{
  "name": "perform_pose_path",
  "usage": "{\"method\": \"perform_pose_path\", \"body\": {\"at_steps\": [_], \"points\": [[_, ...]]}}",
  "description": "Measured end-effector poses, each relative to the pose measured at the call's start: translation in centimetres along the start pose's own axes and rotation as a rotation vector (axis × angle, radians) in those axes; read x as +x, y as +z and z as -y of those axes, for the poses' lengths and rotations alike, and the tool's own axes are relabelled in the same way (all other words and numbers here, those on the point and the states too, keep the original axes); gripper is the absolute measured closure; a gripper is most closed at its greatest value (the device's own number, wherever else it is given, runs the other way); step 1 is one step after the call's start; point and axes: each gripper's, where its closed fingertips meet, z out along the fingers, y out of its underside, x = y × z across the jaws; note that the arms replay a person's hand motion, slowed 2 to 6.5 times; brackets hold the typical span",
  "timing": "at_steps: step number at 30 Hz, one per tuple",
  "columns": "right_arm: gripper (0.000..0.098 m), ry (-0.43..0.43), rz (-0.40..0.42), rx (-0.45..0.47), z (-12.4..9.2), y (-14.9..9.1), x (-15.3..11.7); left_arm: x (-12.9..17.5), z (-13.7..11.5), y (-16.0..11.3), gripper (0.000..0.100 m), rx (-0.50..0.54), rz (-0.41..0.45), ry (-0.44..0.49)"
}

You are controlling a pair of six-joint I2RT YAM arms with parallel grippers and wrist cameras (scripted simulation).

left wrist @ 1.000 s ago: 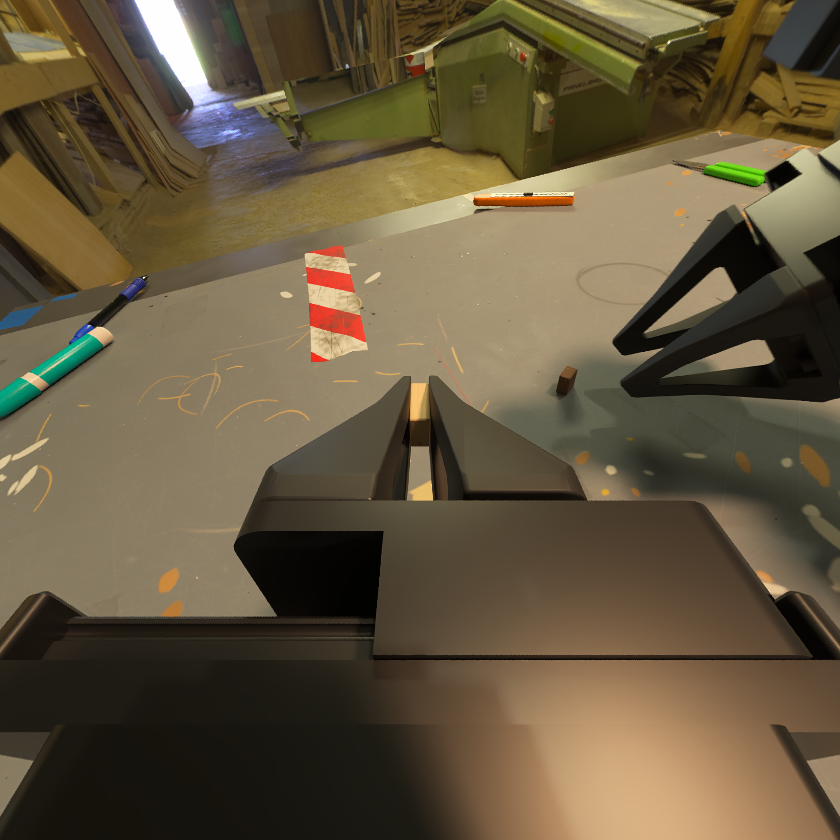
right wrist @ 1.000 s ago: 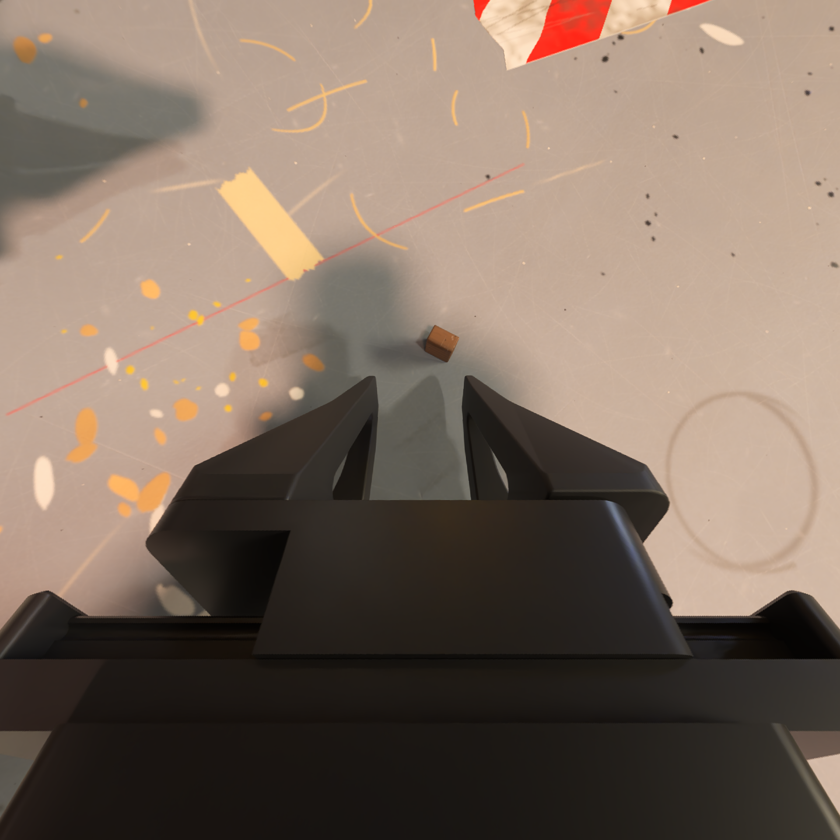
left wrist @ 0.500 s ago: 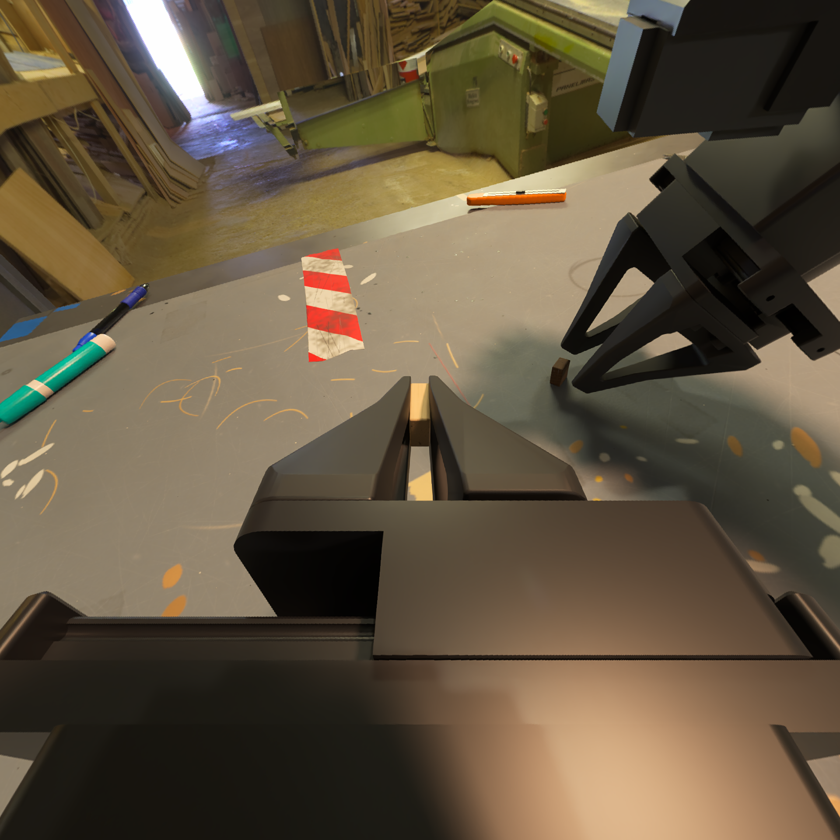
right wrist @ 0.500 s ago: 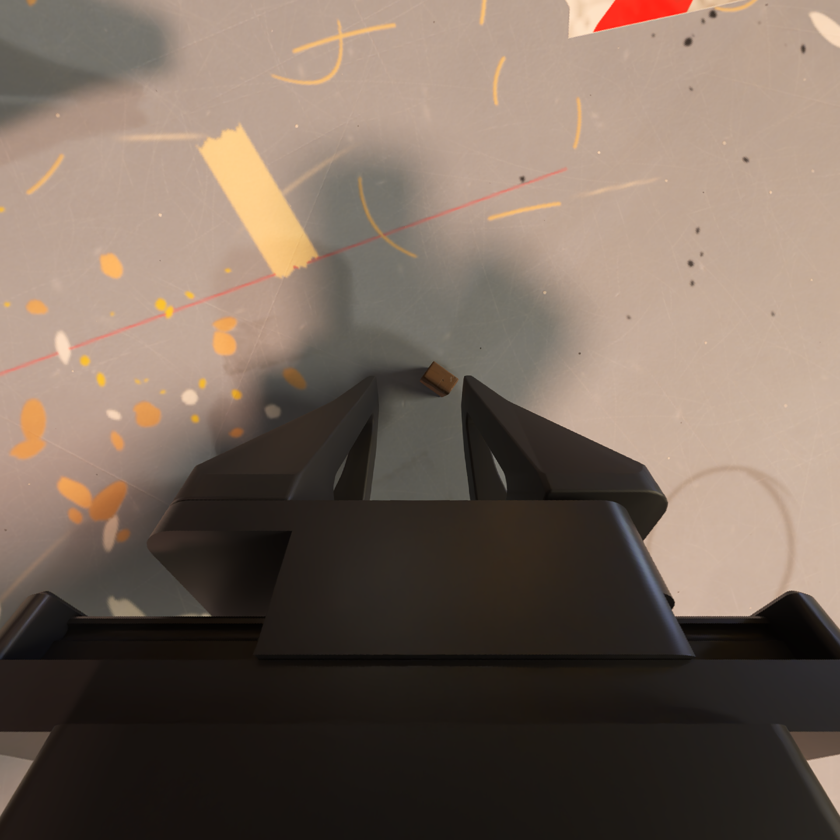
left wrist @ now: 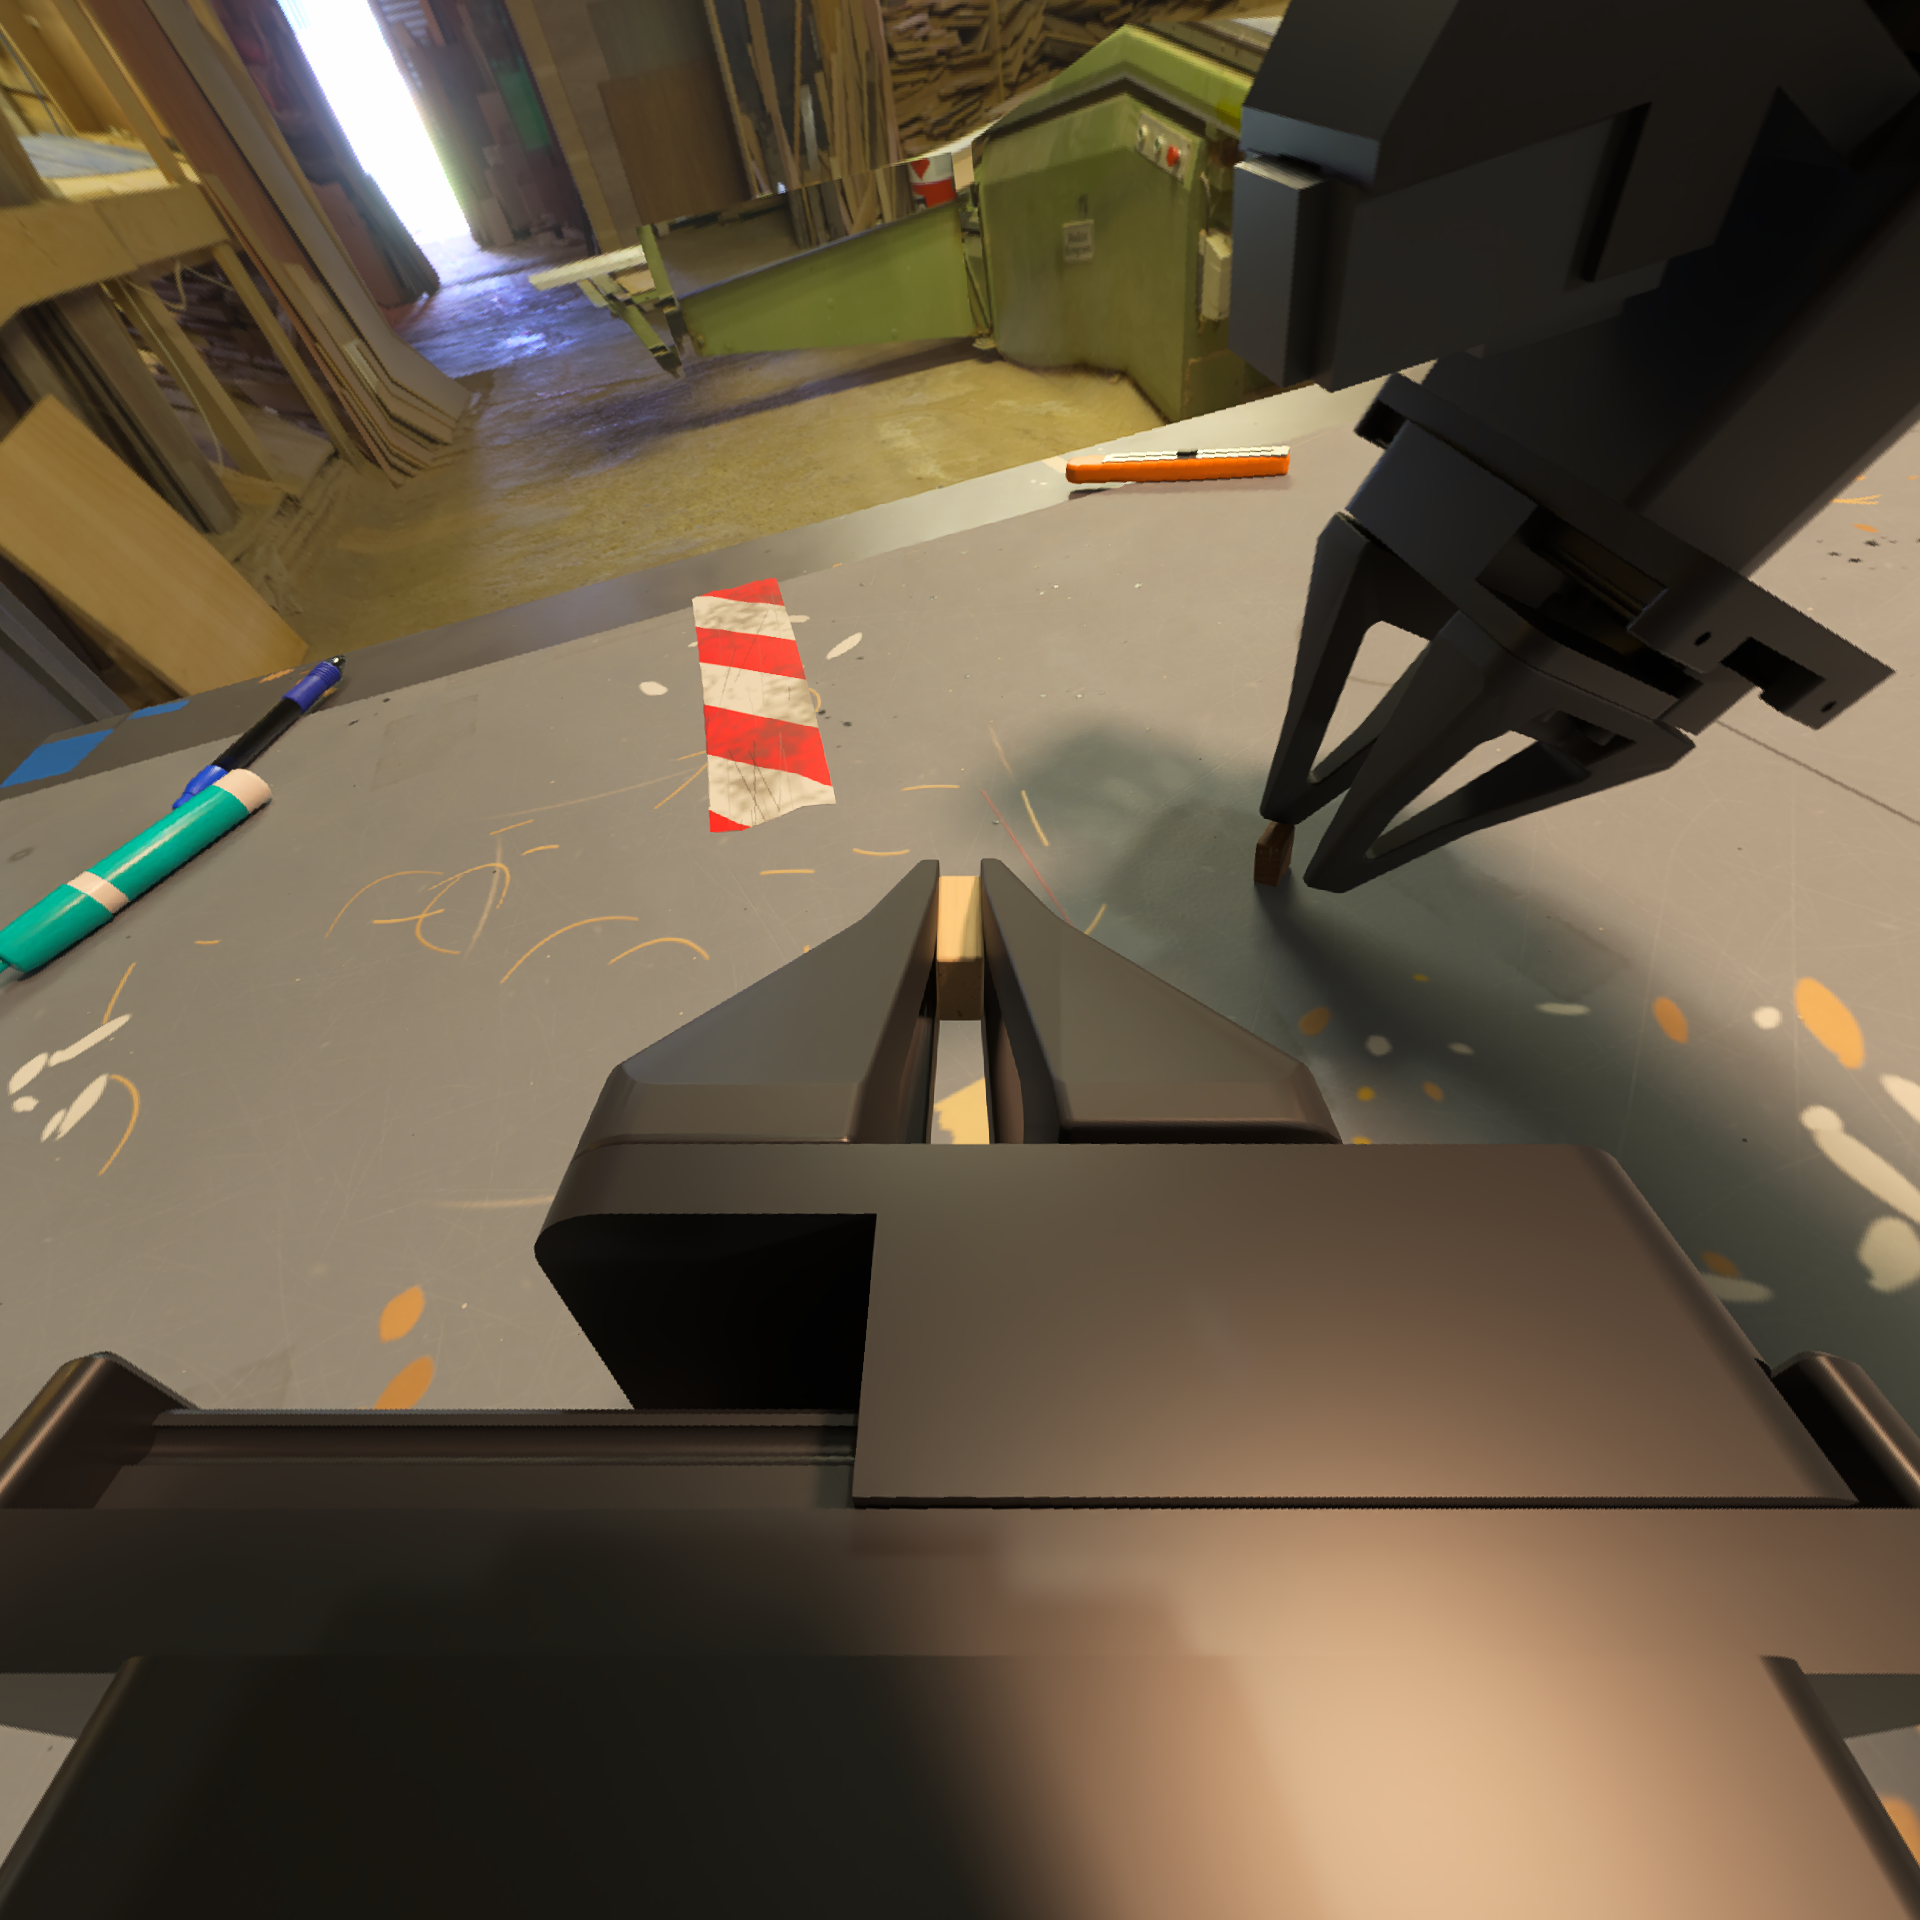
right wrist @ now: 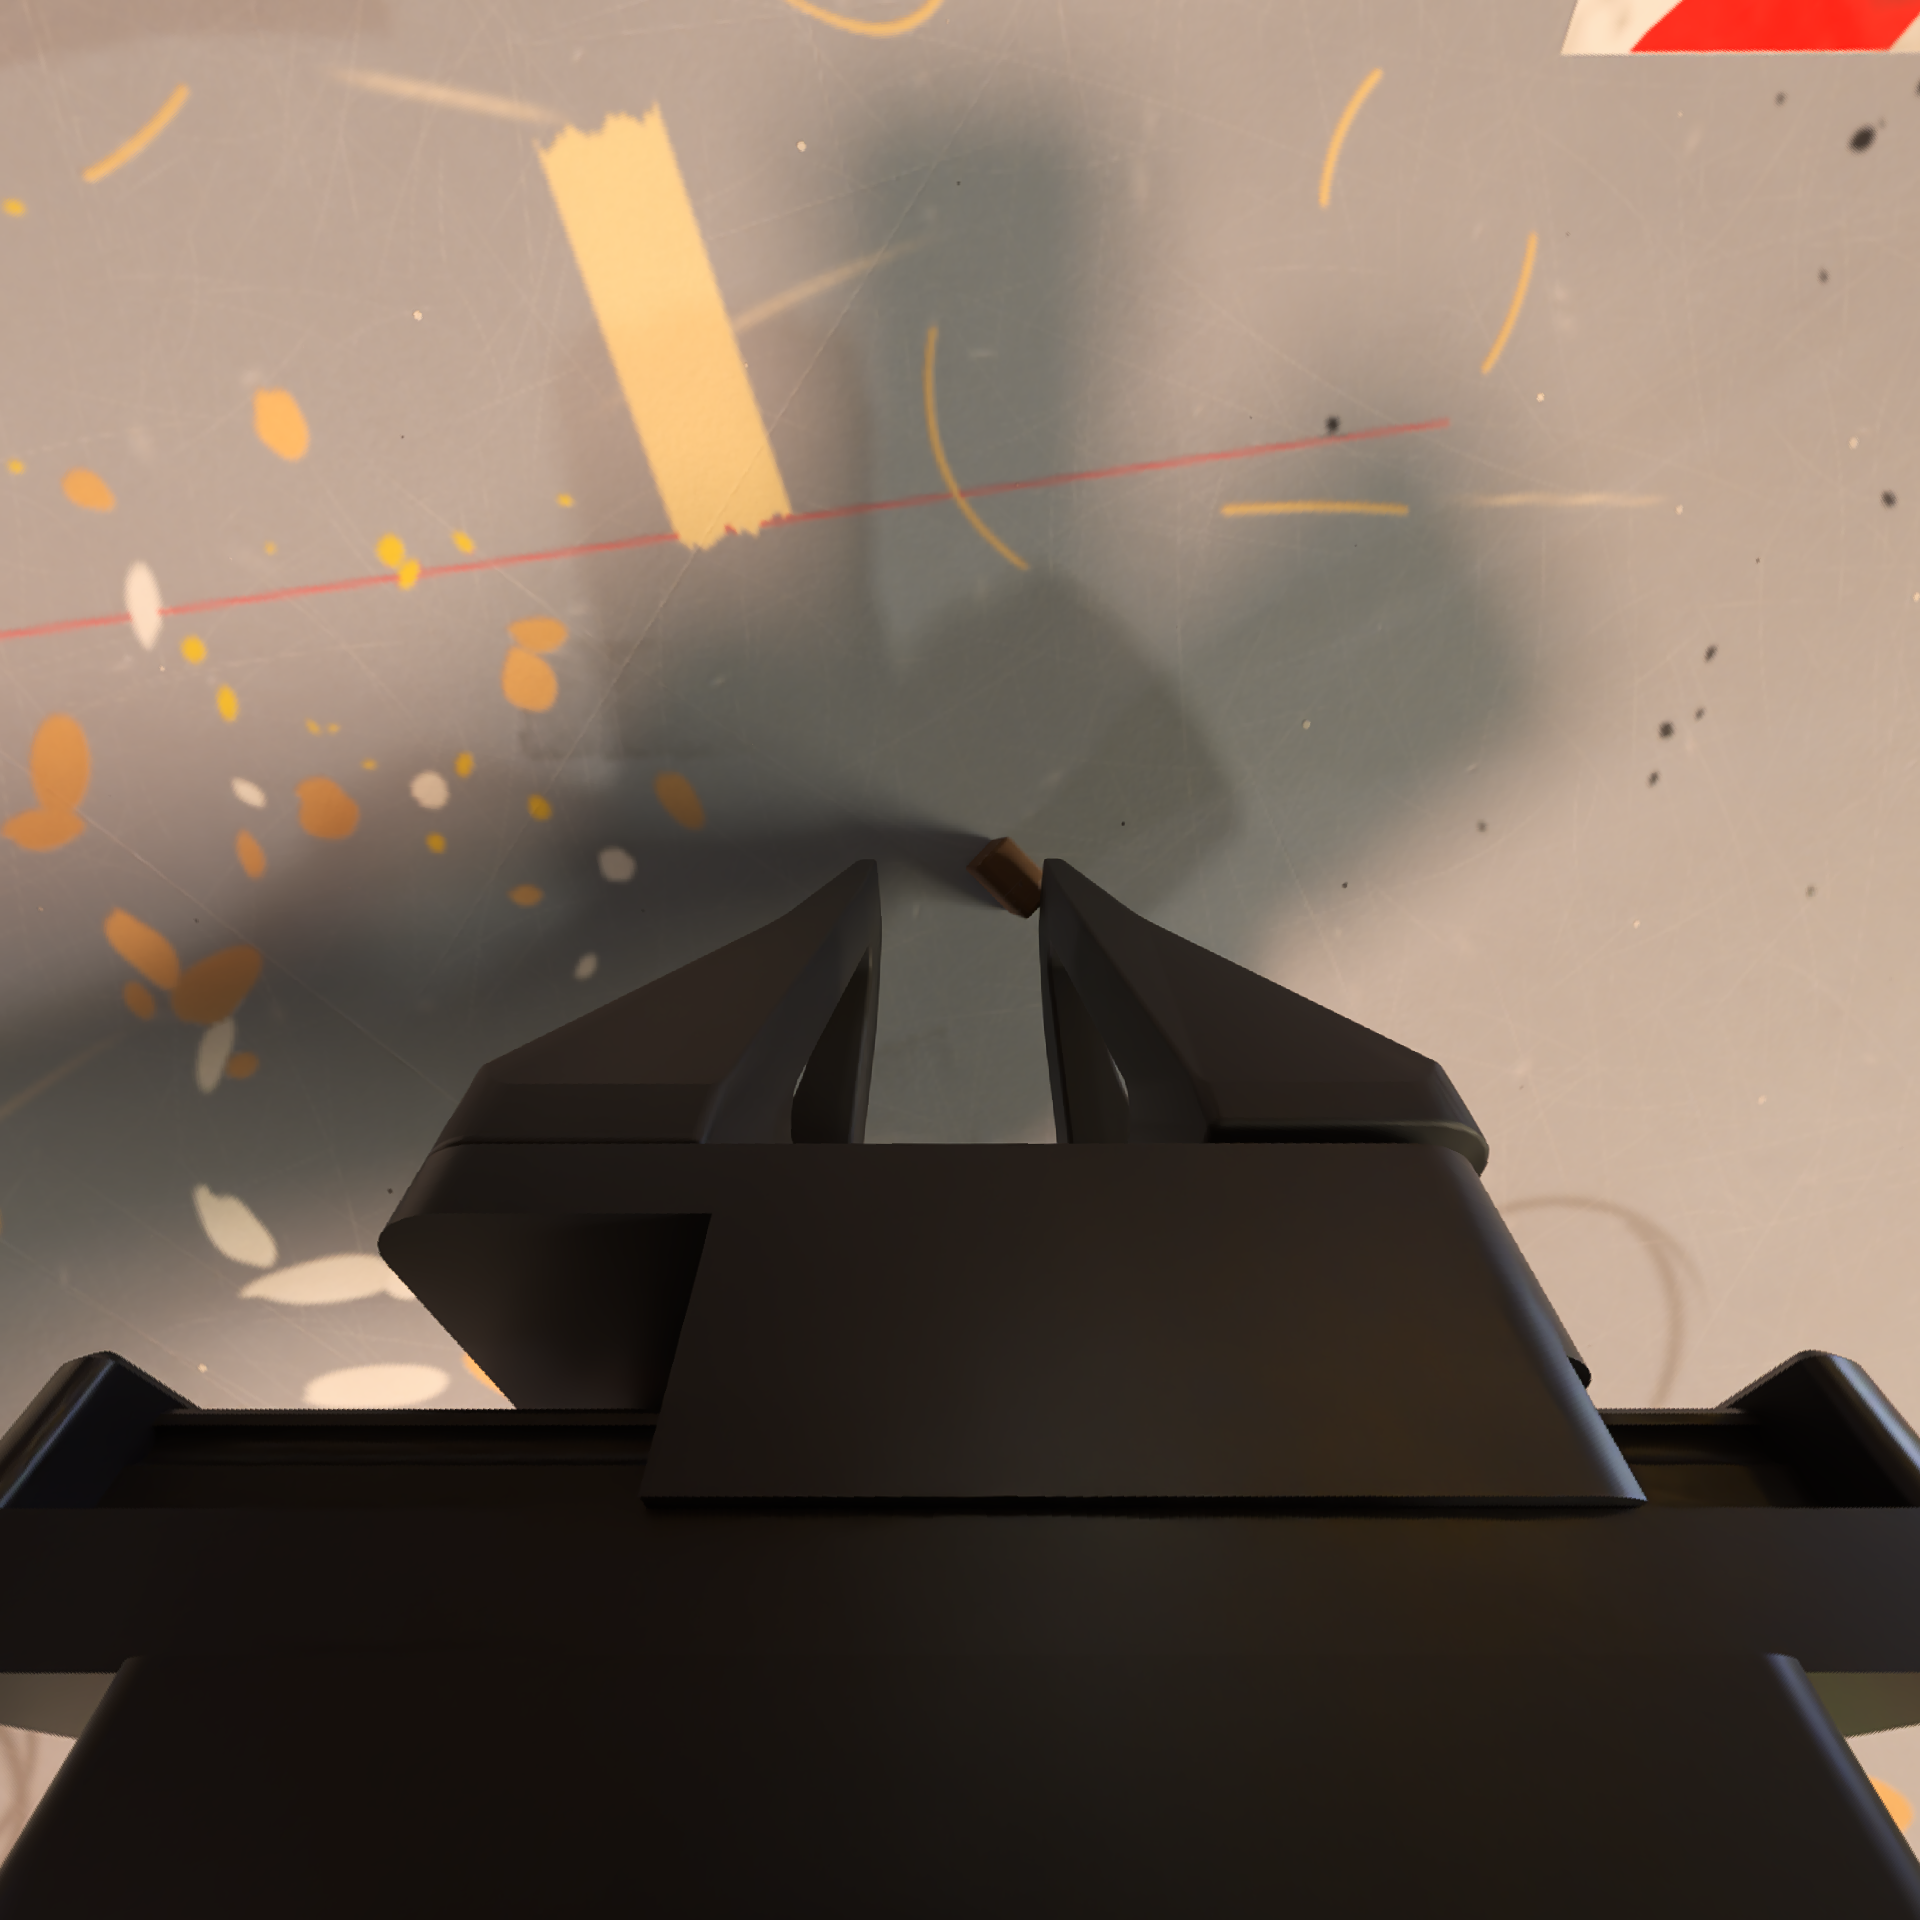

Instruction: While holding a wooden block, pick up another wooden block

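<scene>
While a pale, smooth wooden block (left wrist: 958, 943) is clamped in the closed left gripper (left wrist: 958, 883), a small dark brown block (right wrist: 1006, 876) is seen on the scuffed grey surface (left wrist: 468, 1091), touching one fingertip of the open right gripper (right wrist: 961, 883). Striped tape (left wrist: 761, 707) lies beyond.

A pale wooden block (left wrist: 958, 943) is clamped between the fingers of the left gripper (left wrist: 959, 883) above the grey counter (left wrist: 436, 1091). To the right, the right gripper (left wrist: 1288, 844) is lowered with its fingers apart around a small dark wooden block (left wrist: 1270, 856) standing on the counter. A red-and-white striped tape strip (left wrist: 761, 707), a teal marker (left wrist: 130, 871), a blue pen (left wrist: 262, 729) and an orange utility knife (left wrist: 1178, 465) are seen farther off.
</scene>
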Motion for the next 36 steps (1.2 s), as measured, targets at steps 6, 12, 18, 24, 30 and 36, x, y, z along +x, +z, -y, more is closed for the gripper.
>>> {"method": "perform_pose_path", "body": {"at_steps": [6, 12, 18, 24, 30, 36], "points": [[0.0734, -0.070, 0.064, -0.045, 0.20, 0.14, 0.35, 0.16, 0.18, -0.10, 0.094, 0.005, -0.005, 0.002], [0.0747, -0.170, 0.141, -0.081, 0.47, -0.03, 0.15, 0.33, 0.39, -0.25, 0.094, 0.009, -0.008, 0.019], [0.0748, -0.320, 0.212, -0.158, 0.01, -0.15, 0.03, 0.36, 0.49, -0.32, 0.094, 0.013, -0.006, 0.030], [0.0758, -0.429, 0.260, -0.207, 0.01, -0.13, 0.47, 0.30, 0.64, -0.38, 0.094, 0.019, -0.005, 0.027], [0.0783, -0.480, 0.326, -0.210, 0.44, -0.11, 0.45, 0.23, 0.66, -0.45, 0.094, 0.020, -0.003, 0.029], [0.0795, -0.545, 0.342, -0.247, 0.25, 0.01, 0.72, 0.07, 0.68, -0.55, 0.094, 0.022, 0.003, 0.035]]}}
